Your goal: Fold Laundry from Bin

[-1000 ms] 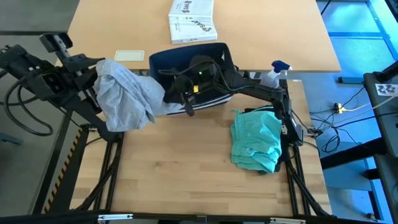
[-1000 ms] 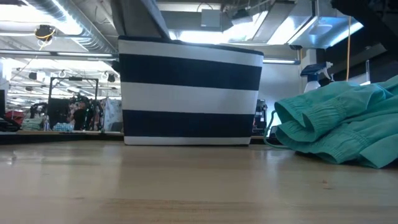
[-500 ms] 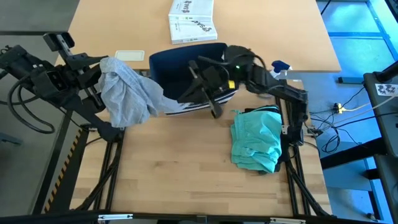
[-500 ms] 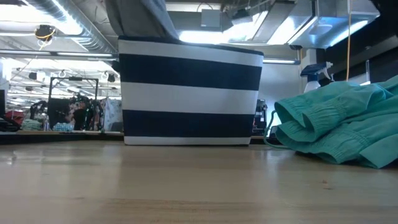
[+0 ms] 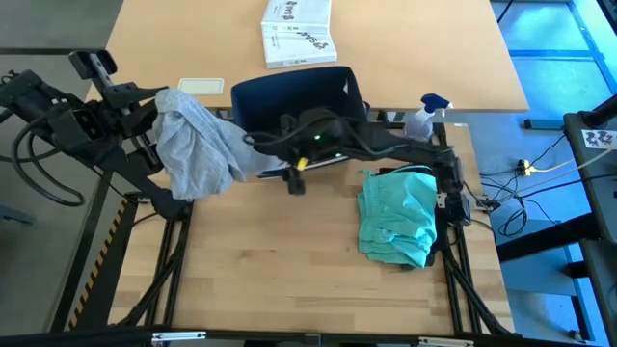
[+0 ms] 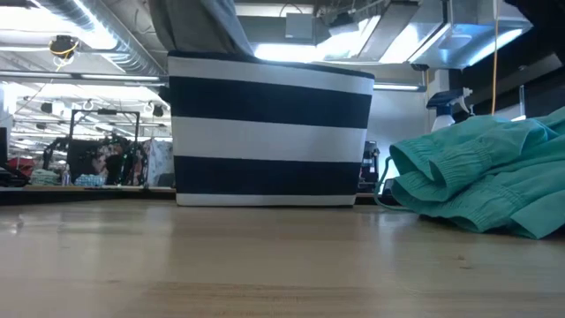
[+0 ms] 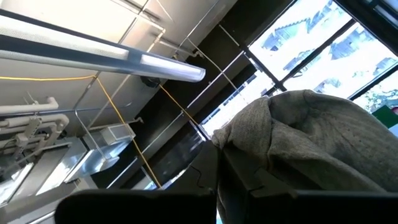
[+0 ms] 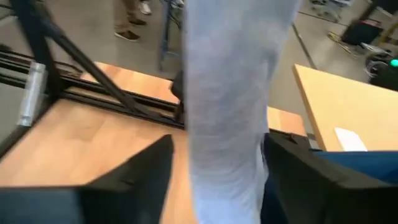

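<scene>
The teal garment (image 5: 397, 214) lies crumpled on the counter (image 5: 270, 260), just to the right of the bin (image 5: 289, 96) and nearer the front edge. The bin, navy with white stripes, stands upright at the counter's far edge. Over the bin's front rim the right end effector (image 5: 294, 172) reaches in from the right, its fingers (image 8: 134, 177) spread apart on either side of a hanging strip of the grey shirt (image 5: 198, 145), not clamped on it. That shirt drapes from the bin's left corner up to the left end effector (image 5: 154, 108), which is clenched on the bunched cloth, raised off to the left of the bin. Beyond the bin, a white printed box (image 5: 297, 31) sits on a farther table, and a spray bottle (image 5: 426, 114) stands at the counter's far edge, right of the bin.
</scene>
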Robot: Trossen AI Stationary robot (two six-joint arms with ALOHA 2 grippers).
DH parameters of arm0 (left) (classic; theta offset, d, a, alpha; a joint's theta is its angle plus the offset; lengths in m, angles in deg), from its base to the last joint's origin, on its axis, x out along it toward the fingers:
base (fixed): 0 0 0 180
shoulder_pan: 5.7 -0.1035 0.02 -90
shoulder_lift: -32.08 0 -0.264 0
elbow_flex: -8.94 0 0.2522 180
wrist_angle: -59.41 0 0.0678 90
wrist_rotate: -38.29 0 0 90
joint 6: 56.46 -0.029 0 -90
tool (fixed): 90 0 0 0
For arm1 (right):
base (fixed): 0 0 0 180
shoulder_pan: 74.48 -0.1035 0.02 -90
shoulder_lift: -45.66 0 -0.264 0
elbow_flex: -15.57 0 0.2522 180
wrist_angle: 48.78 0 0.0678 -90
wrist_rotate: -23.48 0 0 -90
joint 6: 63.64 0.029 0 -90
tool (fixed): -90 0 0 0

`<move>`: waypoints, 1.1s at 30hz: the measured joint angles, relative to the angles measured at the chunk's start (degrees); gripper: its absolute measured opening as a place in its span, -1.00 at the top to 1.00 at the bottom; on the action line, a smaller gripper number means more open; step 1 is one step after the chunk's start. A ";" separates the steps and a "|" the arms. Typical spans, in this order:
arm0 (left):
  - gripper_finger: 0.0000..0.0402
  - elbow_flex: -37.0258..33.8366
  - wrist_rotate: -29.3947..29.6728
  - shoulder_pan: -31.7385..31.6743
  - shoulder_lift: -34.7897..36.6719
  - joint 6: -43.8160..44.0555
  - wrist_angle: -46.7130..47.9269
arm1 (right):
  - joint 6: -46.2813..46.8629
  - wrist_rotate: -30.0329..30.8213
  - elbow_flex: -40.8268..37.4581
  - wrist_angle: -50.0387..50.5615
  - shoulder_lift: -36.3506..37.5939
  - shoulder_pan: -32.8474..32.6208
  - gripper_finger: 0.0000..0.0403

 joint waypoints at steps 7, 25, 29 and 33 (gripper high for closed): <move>1.00 -0.02 0.13 0.00 0.00 0.20 0.83 | 1.74 8.37 -0.02 -10.22 -4.75 -0.01 -0.78; 1.00 -0.04 1.68 -0.01 0.00 1.77 3.33 | -7.77 12.65 2.27 -17.82 -0.29 0.36 0.91; 1.00 -0.04 2.81 0.01 0.02 1.76 3.34 | -7.62 10.53 2.43 -19.36 4.31 -0.16 0.95; 1.00 -0.04 3.08 0.01 0.02 1.77 3.34 | -7.19 8.54 2.49 -20.33 8.69 -2.29 0.97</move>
